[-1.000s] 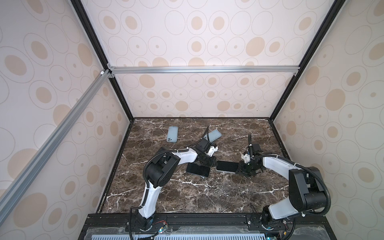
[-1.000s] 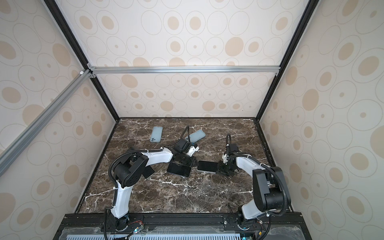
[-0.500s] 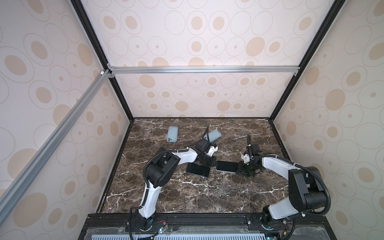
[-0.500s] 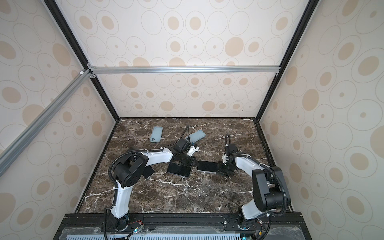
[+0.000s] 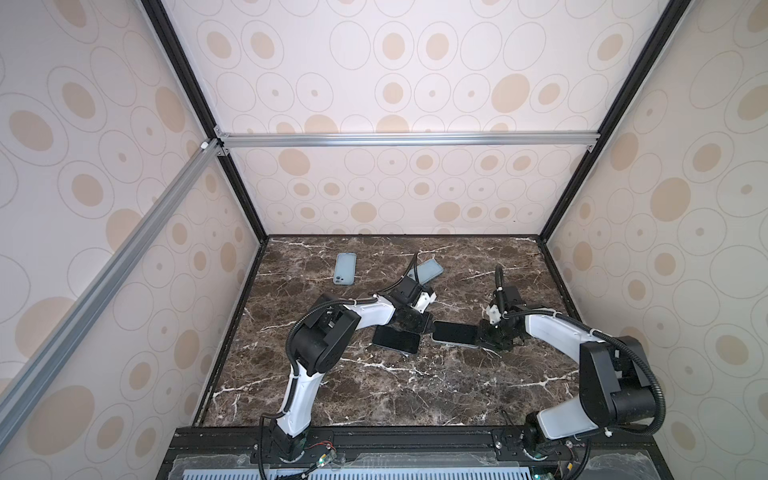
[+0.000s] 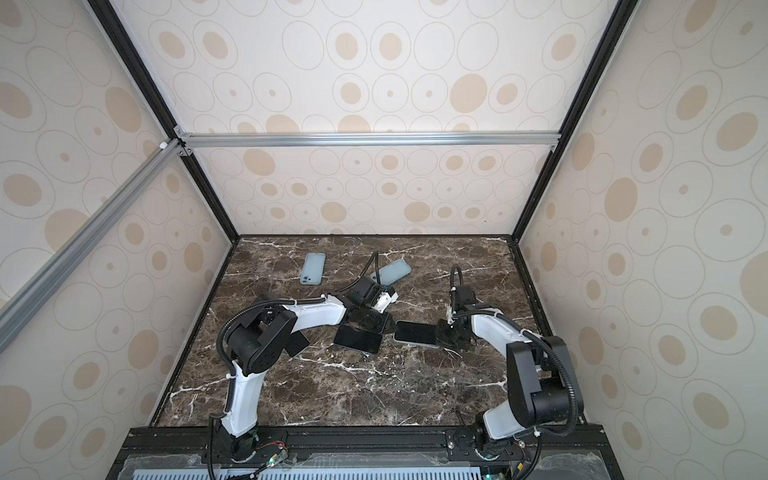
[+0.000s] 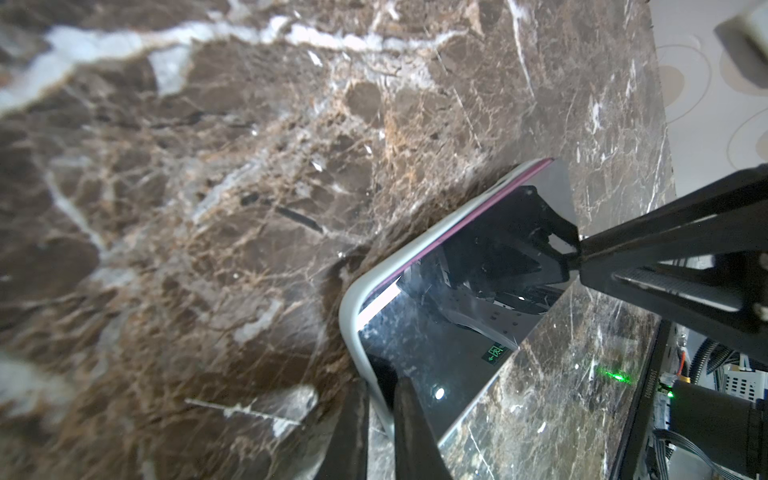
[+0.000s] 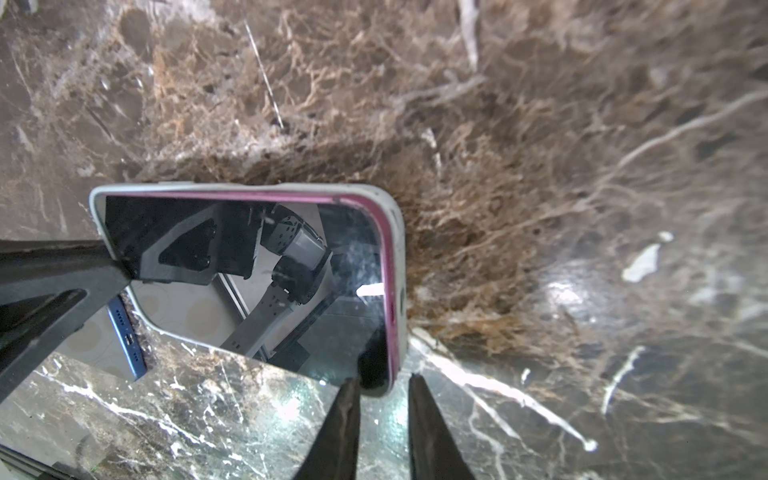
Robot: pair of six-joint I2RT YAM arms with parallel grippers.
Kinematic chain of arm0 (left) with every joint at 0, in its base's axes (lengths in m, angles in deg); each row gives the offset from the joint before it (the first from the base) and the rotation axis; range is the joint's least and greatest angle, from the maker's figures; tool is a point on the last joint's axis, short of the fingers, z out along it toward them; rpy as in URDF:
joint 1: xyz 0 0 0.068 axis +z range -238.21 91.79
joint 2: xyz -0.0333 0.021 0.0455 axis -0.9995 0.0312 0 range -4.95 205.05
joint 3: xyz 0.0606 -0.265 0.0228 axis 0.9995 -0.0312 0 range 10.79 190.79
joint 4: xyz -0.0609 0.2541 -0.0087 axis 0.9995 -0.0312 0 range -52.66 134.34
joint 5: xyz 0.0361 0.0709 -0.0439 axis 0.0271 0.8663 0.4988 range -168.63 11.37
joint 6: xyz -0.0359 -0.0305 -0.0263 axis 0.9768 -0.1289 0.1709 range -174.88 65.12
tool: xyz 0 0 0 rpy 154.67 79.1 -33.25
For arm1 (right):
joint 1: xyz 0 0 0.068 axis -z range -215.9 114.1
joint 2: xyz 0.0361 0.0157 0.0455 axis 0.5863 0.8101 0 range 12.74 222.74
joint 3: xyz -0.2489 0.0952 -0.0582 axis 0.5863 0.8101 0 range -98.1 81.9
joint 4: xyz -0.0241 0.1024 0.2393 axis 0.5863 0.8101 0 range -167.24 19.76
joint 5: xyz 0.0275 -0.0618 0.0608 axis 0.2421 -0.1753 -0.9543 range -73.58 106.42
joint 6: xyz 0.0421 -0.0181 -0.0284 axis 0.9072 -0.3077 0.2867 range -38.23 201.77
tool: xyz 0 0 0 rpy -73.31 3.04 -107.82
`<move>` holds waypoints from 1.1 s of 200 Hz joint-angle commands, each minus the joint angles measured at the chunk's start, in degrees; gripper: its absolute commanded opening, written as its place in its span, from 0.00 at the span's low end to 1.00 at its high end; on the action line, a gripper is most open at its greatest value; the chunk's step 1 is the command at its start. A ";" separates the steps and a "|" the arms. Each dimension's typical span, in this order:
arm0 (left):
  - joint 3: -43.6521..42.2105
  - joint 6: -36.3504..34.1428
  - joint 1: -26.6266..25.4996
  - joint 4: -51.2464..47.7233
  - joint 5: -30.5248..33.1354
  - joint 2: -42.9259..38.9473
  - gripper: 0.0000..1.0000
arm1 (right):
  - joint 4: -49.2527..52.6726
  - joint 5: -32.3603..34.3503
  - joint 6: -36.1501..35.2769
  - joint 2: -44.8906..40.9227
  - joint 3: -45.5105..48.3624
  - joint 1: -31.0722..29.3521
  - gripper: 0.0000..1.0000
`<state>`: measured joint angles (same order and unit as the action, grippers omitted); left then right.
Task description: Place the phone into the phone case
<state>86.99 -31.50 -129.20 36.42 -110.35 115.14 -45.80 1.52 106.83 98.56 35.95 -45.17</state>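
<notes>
"Locating the phone first: where is it?"

"Flat on the tabletop, screen up, between the two arms, inside the pale case. A pink band shows within the rim, so I judge one long edge may not be fully seated."

"Left fingers?"

"Nearly pressed together, pinching the case rim at one end, one finger outside and one on the glass. Purpose, in my view: anchoring that end so the work cannot slide."

"Right fingers?"

"Narrowly parted astride the opposite corner. One touches the glass edge and a sliver of gap shows at the other. Whether they bite, I cannot tell. Probably there to squeeze the corner home."

"Anything else?"

"A spare phone lies near the left fingers. Two blue cases lie farther back."

"Risk?"

"Glass is slick. A hard pinch could skate the corner out."
</notes>
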 commanded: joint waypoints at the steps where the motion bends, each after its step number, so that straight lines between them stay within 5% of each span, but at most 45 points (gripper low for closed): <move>1: 0.24 -0.26 -0.63 -3.33 1.88 1.08 0.13 | -0.37 0.67 -0.28 0.86 -0.74 -0.21 0.19; 68: 0.08 -0.06 -0.62 -3.11 1.58 1.00 0.13 | -2.39 -1.02 0.64 4.96 1.27 -0.73 0.11; 151: 0.08 0.13 -0.66 -2.93 1.41 0.86 0.13 | 0.46 5.75 2.52 6.84 -0.34 -6.07 0.11; 220: -0.18 0.44 -0.52 -2.79 1.50 0.59 0.13 | -5.26 5.49 14.08 8.10 4.53 -8.54 0.08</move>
<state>86.99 -31.48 -129.20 36.40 -110.37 115.12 -45.41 10.79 114.58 101.14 34.35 -50.92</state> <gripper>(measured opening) 0.131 0.078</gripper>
